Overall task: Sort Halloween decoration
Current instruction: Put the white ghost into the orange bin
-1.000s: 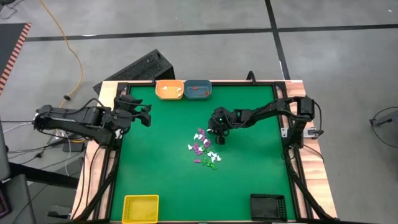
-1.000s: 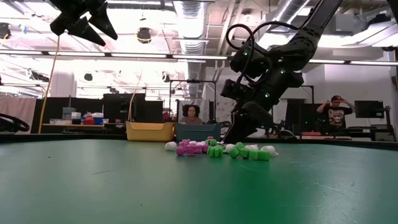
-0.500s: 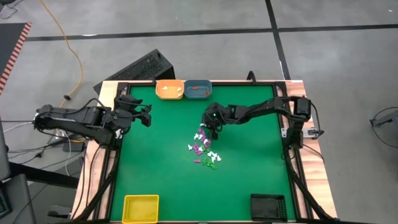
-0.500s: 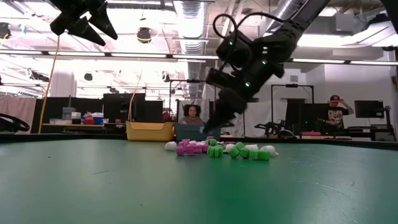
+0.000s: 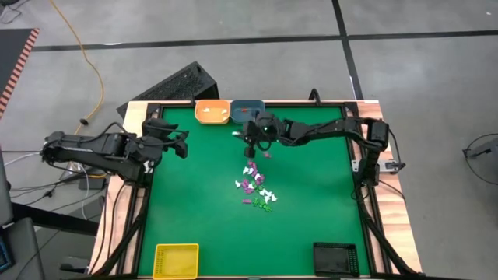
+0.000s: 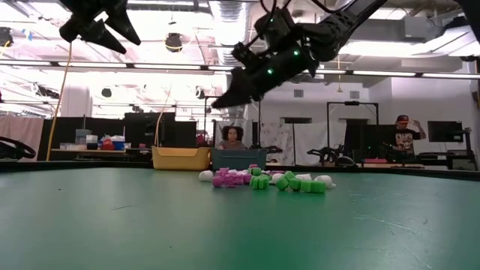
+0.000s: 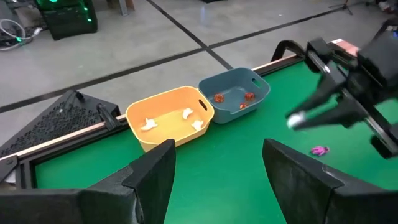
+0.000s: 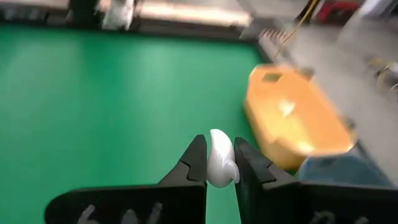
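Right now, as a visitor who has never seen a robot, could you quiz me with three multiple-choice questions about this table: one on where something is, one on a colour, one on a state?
1. Where is the yellow tray?
A. near left corner
B. far edge
C. table middle

2. What colour is the trinket in the right gripper?
A. purple
B. white
C. green

3. How is the left gripper?
A. shut on a tray
B. open, empty
C. shut on a trinket

Answers: 1 A, the high view shows it there. 2 B, the right wrist view shows a white piece pinched. 3 B, its fingers stand apart, nothing between.
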Action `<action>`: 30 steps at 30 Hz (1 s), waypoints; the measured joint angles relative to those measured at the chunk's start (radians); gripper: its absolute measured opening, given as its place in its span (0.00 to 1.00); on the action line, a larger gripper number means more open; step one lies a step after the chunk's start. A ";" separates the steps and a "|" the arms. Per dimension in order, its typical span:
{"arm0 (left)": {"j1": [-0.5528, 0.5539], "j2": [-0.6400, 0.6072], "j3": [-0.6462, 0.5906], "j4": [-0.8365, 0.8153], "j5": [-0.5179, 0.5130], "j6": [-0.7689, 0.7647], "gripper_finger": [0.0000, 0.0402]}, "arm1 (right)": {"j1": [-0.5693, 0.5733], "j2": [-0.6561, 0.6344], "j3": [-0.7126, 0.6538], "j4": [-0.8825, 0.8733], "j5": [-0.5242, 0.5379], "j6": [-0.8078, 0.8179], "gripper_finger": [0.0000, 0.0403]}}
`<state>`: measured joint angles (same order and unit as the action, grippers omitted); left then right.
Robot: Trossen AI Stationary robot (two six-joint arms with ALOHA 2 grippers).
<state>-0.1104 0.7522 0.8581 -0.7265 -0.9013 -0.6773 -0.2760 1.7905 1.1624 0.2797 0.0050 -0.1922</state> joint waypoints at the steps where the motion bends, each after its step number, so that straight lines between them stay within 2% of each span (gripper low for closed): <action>1: 0.000 -0.009 0.000 0.000 0.000 0.000 0.58 | -0.007 0.000 0.007 0.020 0.003 0.001 0.12; 7: 0.000 -0.070 0.000 0.000 -0.002 0.018 0.58 | -0.041 0.038 0.088 0.048 0.050 0.010 0.12; 17: 0.000 -0.127 0.000 0.003 -0.003 0.058 0.58 | -0.083 0.304 0.441 0.027 0.049 0.092 0.12; 24: 0.000 -0.138 0.000 0.004 -0.010 0.067 0.58 | -0.119 0.483 0.702 -0.107 0.047 0.160 0.12; 30: 0.000 -0.138 0.000 0.003 -0.013 0.068 0.58 | -0.129 0.562 0.813 -0.254 0.047 0.242 0.12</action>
<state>-0.1104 0.6144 0.8581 -0.7231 -0.9142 -0.6098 -0.4053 2.3527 1.9755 0.0257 0.0521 0.0499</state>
